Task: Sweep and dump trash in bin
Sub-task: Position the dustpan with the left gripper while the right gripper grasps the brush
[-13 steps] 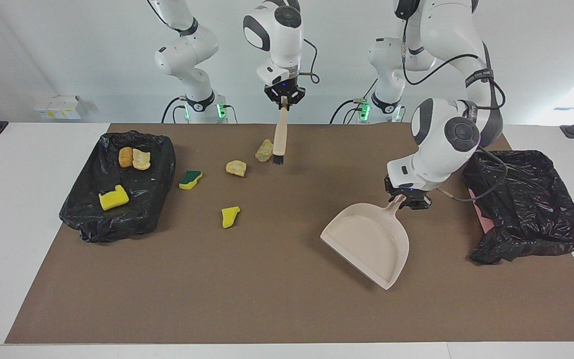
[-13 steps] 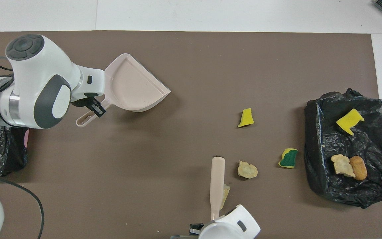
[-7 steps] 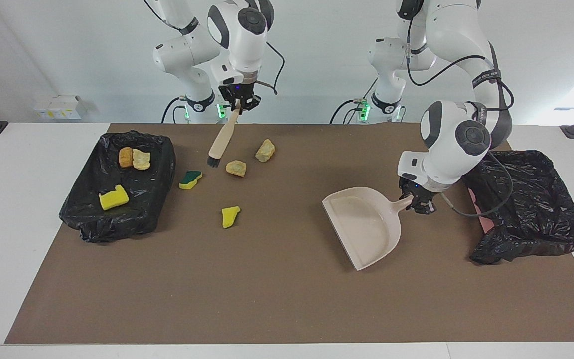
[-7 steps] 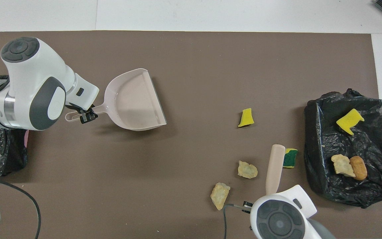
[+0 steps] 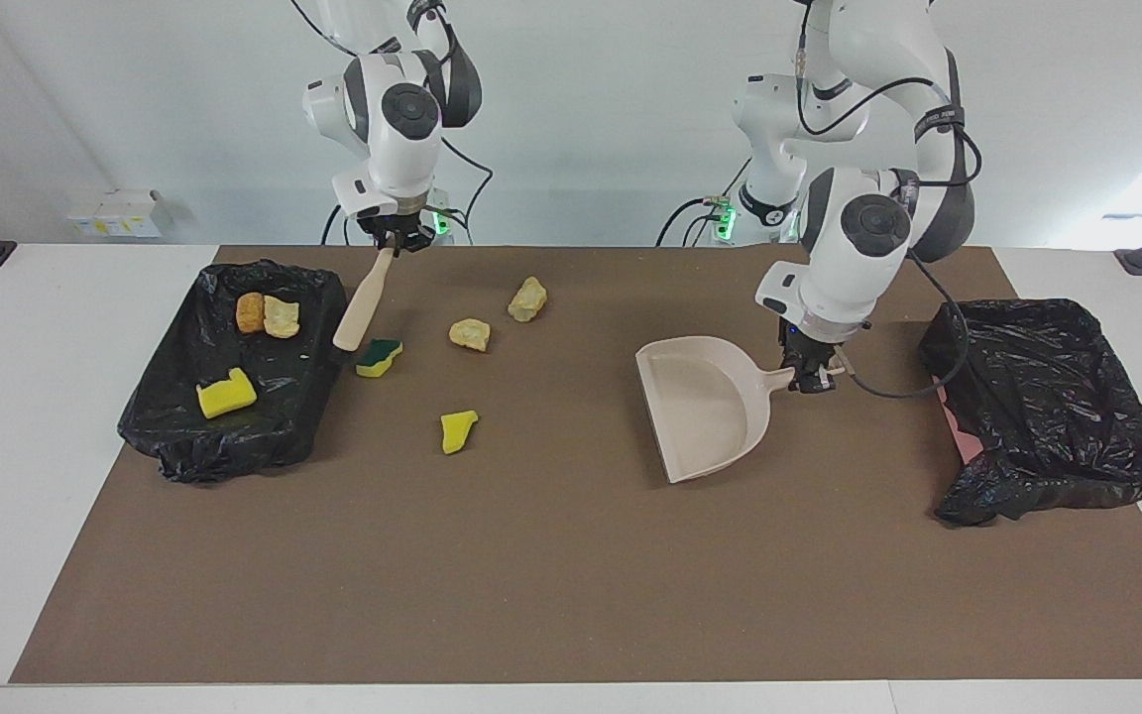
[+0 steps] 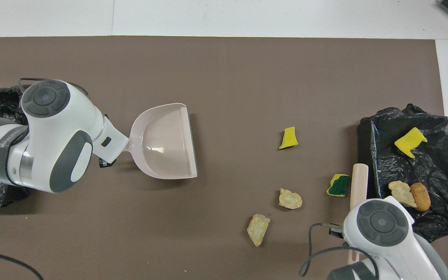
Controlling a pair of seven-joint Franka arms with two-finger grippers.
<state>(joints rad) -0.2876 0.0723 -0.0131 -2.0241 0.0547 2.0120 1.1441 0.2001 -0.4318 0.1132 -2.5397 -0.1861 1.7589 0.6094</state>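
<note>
Trash was 7 small scraps: 4 lay loose on the brown mat [image 5: 551,585], a yellow sponge wedge [image 5: 458,430], a green-faced sponge [image 5: 379,356] and 2 tan crumbly foam chunks [image 5: 469,334] [image 5: 527,298], all toward the right arm's end. The black-lined bin [image 5: 234,446] at that end held 3: a yellow sponge piece [image 5: 226,393], an orange foam chunk [image 5: 250,311] and a pale tan chunk [image 5: 282,316] touching each other. A second black-bagged bin [image 5: 1057,416] sat at the left arm's end, contents not visible. Right gripper [image 5: 395,238] was clamped on a beige brush [image 5: 363,302], its head just beside the green-faced sponge at the bin's wall. Left gripper [image 5: 809,375] gripped the handle of a beige dustpan [image 5: 700,412], pan empty, mid-mat
</note>
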